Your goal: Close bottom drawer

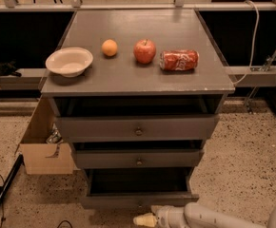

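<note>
Bottom drawer point(110, 202), the lowest grey-painted wooden one in the grey cabinet point(128, 80), sat pulled out with its dark inside exposed. Its low front panel stood forward of the two drawers above.

The gripper point(145, 219), cream-tipped on a pale arm coming in from lower right, was at the bottom edge of the view. It was just in front of that front panel, near its middle. Contact with the panel: couldn't tell. Gripper open or closed: couldn't tell either.

The middle drawer point(138, 159) and the taller top drawer point(137, 127) each showed a dark gap above the front.

On the cabinet top, left to right, well apart:
- cream round bowl point(69, 61)
- small orange fruit point(109, 47)
- red apple point(144, 51)
- red soda can point(179, 60), lying on its side

An open cardboard box point(45, 158) stood on the speckled floor point(242, 165), against the cabinet's left side.
</note>
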Robot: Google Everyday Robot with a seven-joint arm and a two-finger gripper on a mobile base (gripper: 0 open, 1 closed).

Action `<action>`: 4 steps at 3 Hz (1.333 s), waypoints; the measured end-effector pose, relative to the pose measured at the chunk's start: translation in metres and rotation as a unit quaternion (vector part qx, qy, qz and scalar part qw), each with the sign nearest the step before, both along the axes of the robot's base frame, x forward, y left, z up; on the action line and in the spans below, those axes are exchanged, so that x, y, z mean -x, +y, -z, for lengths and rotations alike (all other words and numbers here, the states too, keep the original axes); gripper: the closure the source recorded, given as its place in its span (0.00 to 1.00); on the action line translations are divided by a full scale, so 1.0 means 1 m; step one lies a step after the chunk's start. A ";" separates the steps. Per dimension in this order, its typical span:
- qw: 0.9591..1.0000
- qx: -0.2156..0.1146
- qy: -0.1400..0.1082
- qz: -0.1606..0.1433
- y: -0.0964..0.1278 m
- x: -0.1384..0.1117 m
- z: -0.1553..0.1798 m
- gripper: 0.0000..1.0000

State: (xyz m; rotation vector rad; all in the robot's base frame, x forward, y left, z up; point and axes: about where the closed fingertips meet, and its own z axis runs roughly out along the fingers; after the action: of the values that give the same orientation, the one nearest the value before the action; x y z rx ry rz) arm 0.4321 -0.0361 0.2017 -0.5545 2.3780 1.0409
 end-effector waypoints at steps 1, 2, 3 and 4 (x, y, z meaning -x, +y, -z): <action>1.000 0.004 0.000 0.000 0.005 -0.006 0.000 0.44; 1.000 0.029 -0.004 0.009 0.014 -0.036 0.002 0.67; 0.998 0.065 -0.014 0.022 0.018 -0.065 0.009 0.91; 0.997 0.068 -0.016 0.023 0.020 -0.067 0.010 1.00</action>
State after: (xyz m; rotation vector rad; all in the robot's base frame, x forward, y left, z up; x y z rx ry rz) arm 0.4995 -0.0160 0.1917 -0.5582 2.4338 0.8472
